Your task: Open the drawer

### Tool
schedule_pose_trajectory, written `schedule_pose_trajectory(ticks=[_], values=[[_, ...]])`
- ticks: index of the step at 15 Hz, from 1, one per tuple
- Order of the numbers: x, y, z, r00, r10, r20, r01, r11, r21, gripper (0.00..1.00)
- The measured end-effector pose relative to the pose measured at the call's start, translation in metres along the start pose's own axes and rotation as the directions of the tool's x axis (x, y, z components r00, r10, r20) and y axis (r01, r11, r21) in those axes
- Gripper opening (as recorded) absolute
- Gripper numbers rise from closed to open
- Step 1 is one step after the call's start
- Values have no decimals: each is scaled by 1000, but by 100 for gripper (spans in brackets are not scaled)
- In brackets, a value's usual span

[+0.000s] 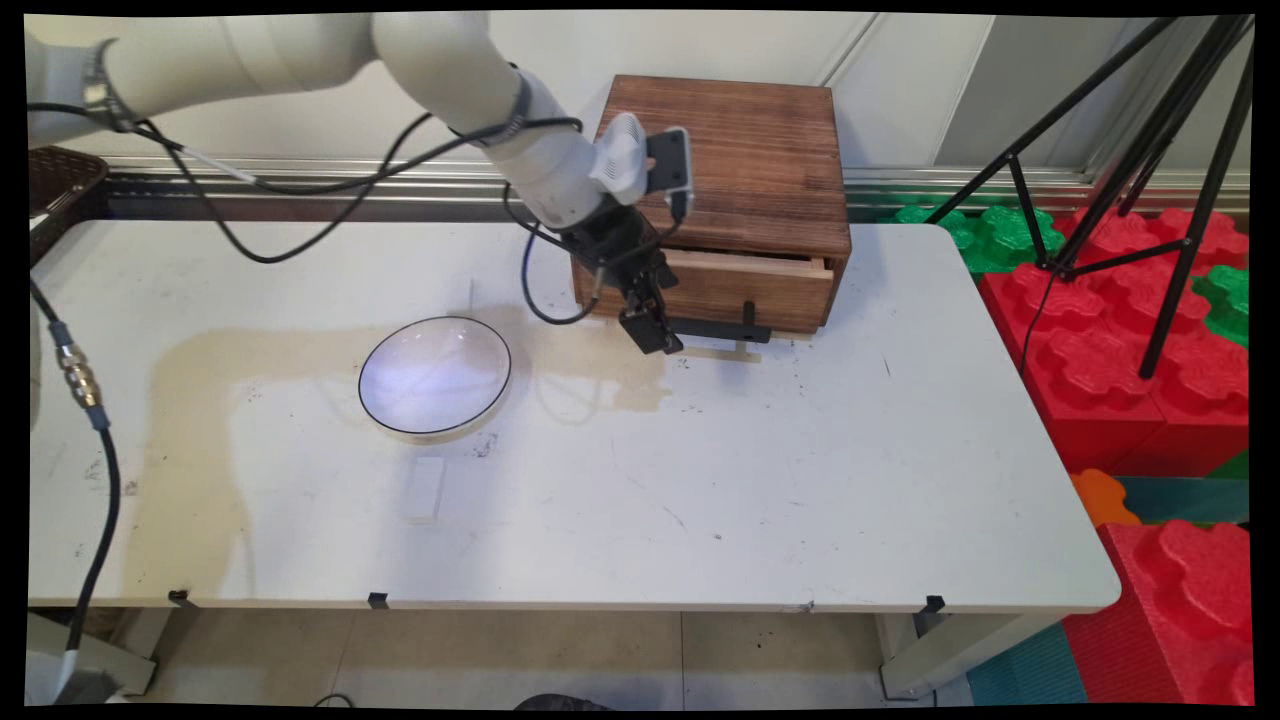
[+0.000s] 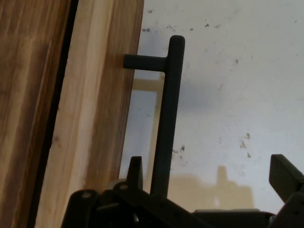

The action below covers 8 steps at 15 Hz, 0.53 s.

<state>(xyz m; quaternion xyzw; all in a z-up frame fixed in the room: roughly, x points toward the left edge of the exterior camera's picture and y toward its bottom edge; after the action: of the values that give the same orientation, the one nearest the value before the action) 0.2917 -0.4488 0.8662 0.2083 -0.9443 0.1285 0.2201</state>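
A wooden box point(image 1: 740, 160) stands at the back of the white table point(image 1: 700, 480). Its drawer front point(image 1: 750, 285) sits a little way out, showing a thin gap. A black bar handle point(image 1: 720, 328) runs along the drawer front. My gripper point(image 1: 655, 335) is down at the handle's left end. In the hand view the handle point(image 2: 166, 123) passes between my open fingers. It lies close to the left finger point(image 2: 135, 168) and far from the right one point(image 2: 285, 175). The gripper point(image 2: 209, 173) holds nothing. The drawer front point(image 2: 95, 118) fills the left side of the hand view.
A round white plate with a dark rim point(image 1: 435, 375) lies left of the gripper. A small white block point(image 1: 425, 488) lies in front of it. A black tripod point(image 1: 1130, 180) and red and green foam blocks point(image 1: 1120, 370) stand right of the table. A brown basket point(image 1: 60, 180) sits at the far left.
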Motion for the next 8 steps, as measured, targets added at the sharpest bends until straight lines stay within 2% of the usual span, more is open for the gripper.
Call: schedule_pose_trajectory(ticks=[8], values=[[8,-6,44,999,-30,26,30,999,-18,100]])
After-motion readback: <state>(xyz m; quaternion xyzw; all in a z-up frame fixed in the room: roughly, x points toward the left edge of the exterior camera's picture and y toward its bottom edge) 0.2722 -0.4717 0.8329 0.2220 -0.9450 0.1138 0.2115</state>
